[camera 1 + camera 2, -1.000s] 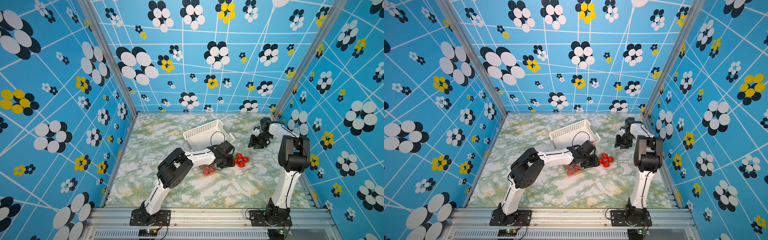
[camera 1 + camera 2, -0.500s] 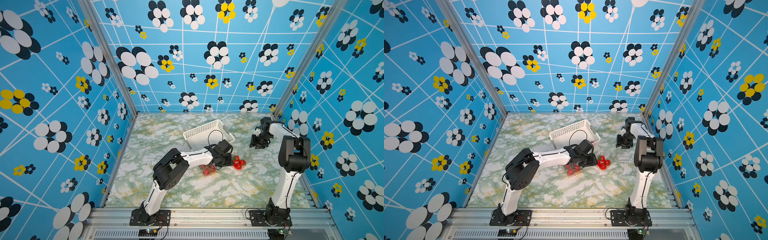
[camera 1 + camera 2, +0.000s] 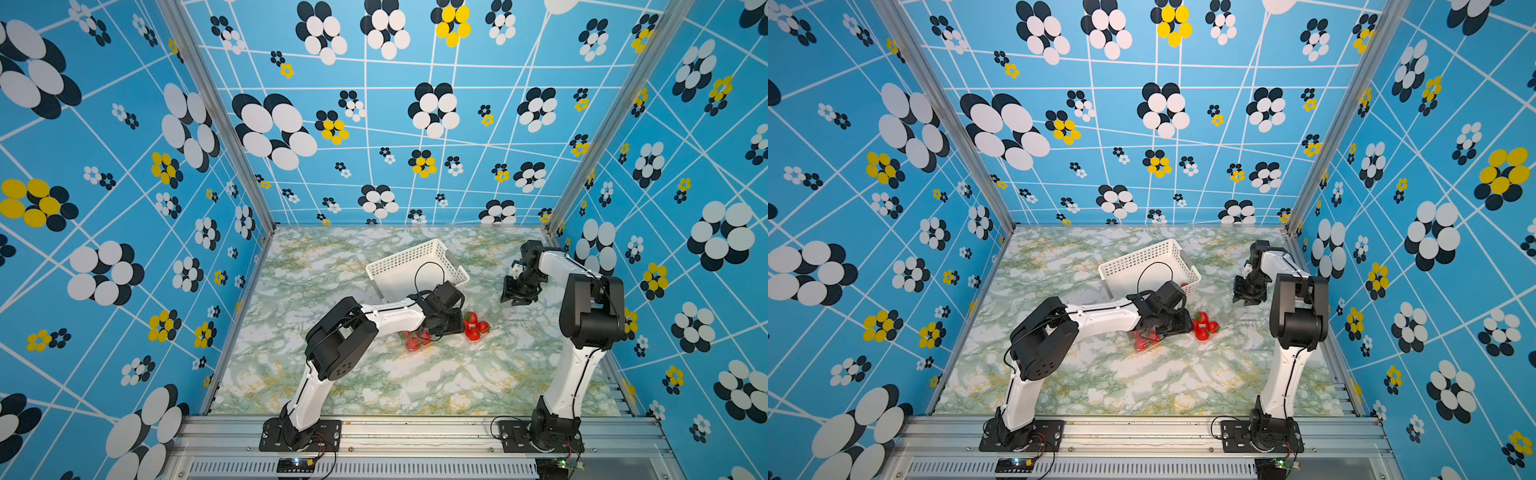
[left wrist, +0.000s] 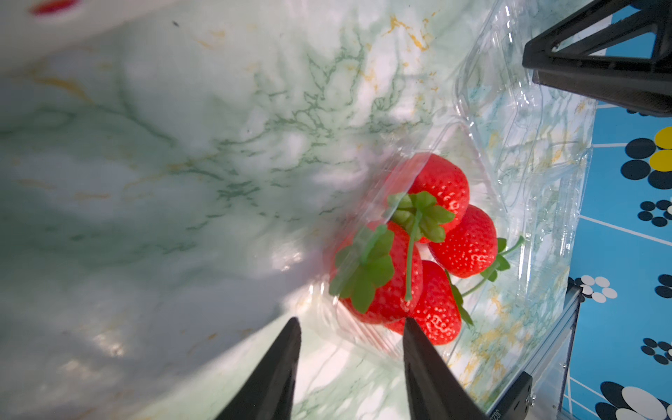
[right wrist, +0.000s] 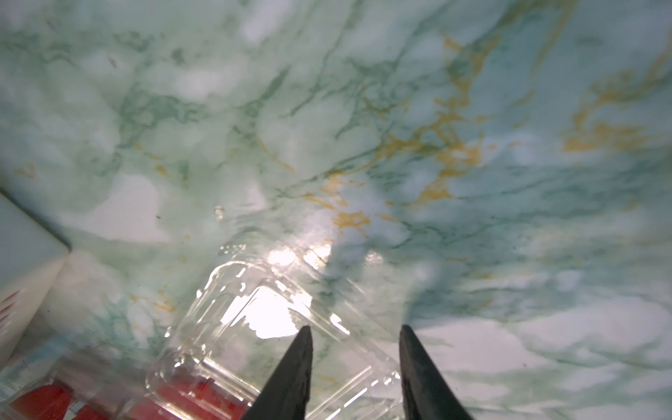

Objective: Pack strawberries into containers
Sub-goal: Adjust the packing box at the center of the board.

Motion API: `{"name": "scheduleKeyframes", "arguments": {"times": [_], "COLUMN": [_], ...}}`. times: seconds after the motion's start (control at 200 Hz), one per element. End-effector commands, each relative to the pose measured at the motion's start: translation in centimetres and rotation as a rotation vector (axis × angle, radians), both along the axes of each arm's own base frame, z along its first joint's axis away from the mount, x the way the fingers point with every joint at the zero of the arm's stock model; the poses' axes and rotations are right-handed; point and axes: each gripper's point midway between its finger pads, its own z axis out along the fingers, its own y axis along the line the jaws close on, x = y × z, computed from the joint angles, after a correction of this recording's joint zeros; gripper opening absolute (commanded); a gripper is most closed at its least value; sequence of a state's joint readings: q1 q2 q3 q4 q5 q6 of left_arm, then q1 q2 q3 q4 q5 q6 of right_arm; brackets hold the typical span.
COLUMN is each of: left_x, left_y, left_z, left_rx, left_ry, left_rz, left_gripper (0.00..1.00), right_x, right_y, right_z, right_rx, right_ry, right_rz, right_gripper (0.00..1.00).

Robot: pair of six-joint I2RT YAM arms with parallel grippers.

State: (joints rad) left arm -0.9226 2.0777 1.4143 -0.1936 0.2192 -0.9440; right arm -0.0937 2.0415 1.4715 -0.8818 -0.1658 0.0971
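Note:
A cluster of red strawberries (image 3: 474,328) (image 3: 1204,328) lies in an open clear container (image 4: 516,145) near the table's middle. My left gripper (image 3: 453,326) (image 4: 352,323) is open, its tips just short of that container's near wall and the strawberries (image 4: 436,254). More strawberries (image 3: 415,341) show in a second clear container under my left forearm. My right gripper (image 3: 517,297) (image 5: 355,329) is open and empty, hanging above the clear plastic (image 5: 254,312) to the right of the fruit.
A white perforated basket (image 3: 415,268) stands tilted behind the left gripper, with a strawberry (image 3: 1183,285) showing in it. The right gripper's black fingers (image 4: 600,62) show beyond the container in the left wrist view. Blue patterned walls enclose the marble table (image 3: 374,386).
The left arm's elbow has swung a little to the left and its gripper has drawn back slightly; the cluster of strawberries by its tips has shifted slightly left. The right arm has hardly moved.

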Motion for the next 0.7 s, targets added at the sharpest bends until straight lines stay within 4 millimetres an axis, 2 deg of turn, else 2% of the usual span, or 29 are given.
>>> {"name": "scheduleKeyframes", "arguments": {"times": [0.0, 0.285, 0.48, 0.625, 0.695], "left_x": [0.5, 0.8, 1.3, 1.3, 1.3], "left_y": [0.5, 1.8, 3.3, 3.7, 3.9], "left_z": [1.5, 1.7, 1.6, 1.7, 1.6], "left_rx": [-0.018, -0.012, -0.007, 0.0, 0.008], "left_ry": [-0.02, -0.023, -0.022, -0.024, -0.025], "left_rz": [0.023, 0.043, 0.07, 0.071, 0.071], "left_gripper": [0.47, 0.47, 0.47, 0.47, 0.47], "right_x": [-1.1, -3.2, -3.3, -3.4, -3.5], "right_y": [0.7, 2.2, 3.6, 4.2, 3.7], "right_z": [0.9, 1.0, 2.3, 2.1, 1.9], "right_rx": [0.011, 0.075, 0.157, 0.184, 0.156], "right_ry": [0.003, 0.013, -0.024, -0.017, -0.014], "right_rz": [-0.018, -0.046, -0.065, -0.067, -0.071], "right_gripper": [0.41, 0.42, 0.45, 0.45, 0.45]}}
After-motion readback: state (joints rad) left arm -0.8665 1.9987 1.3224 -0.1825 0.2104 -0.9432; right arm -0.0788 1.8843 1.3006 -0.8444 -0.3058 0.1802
